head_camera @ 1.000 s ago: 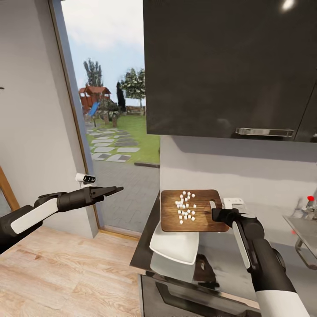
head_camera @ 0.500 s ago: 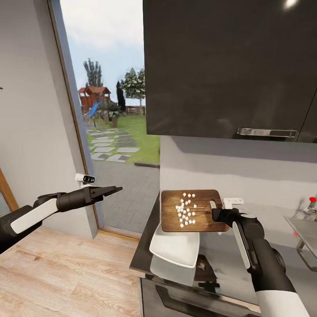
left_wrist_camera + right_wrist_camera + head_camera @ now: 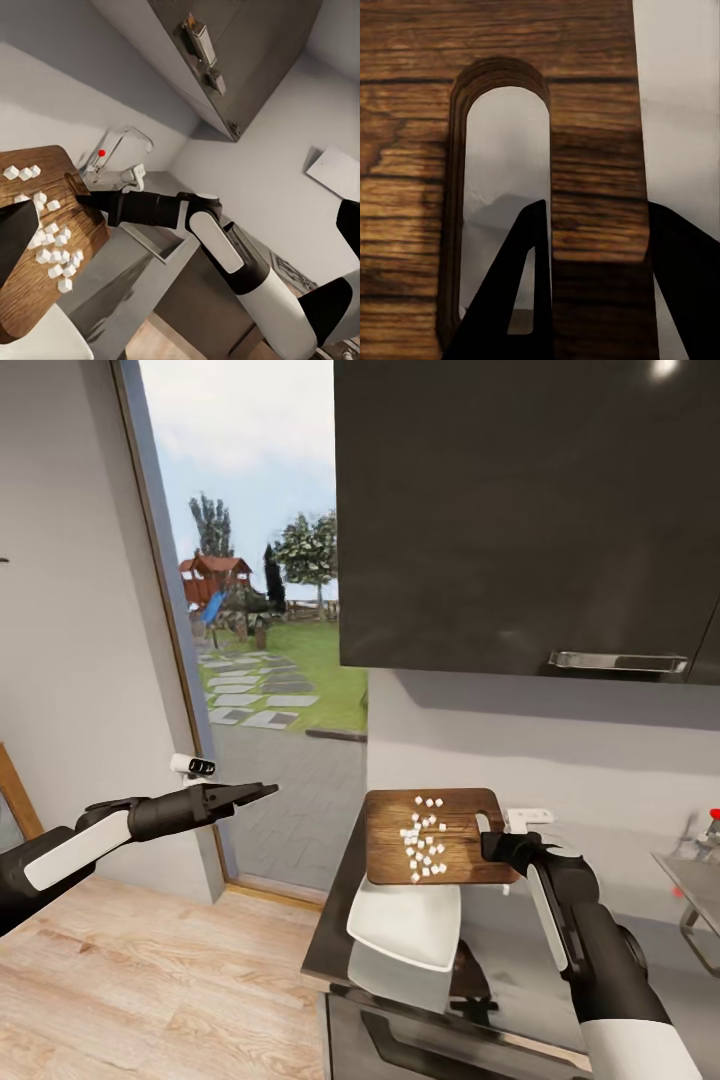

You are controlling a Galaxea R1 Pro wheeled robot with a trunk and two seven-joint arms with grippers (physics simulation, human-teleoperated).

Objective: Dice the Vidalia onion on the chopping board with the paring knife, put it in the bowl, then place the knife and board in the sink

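Head view: right gripper clamped on the handle end of the dark brown rectangular wooden chopping board, fingers pinching the strip of wood between the slot hole and the board's edge. Board held up off the dark grey glossy counter, tilted. Small white diced onion cubes scattered over the board face, well out past the fingertips. Shallow white squarish bowl on the counter just under the board's near edge, beyond and below the fingers. Chrome tap with red dot at the far right, well apart from the fingers.

Right wrist view: two dark fingers straddling the wood beside the slot hole, one showing through the slot, one outside the board edge.

Left wrist view: board with cubes lying ahead of the left fingers; right arm reaching to its handle end.

Head view again: left gripper out over the pale wood plank floor, well apart from the counter, holding nothing, fingers spread wide open.
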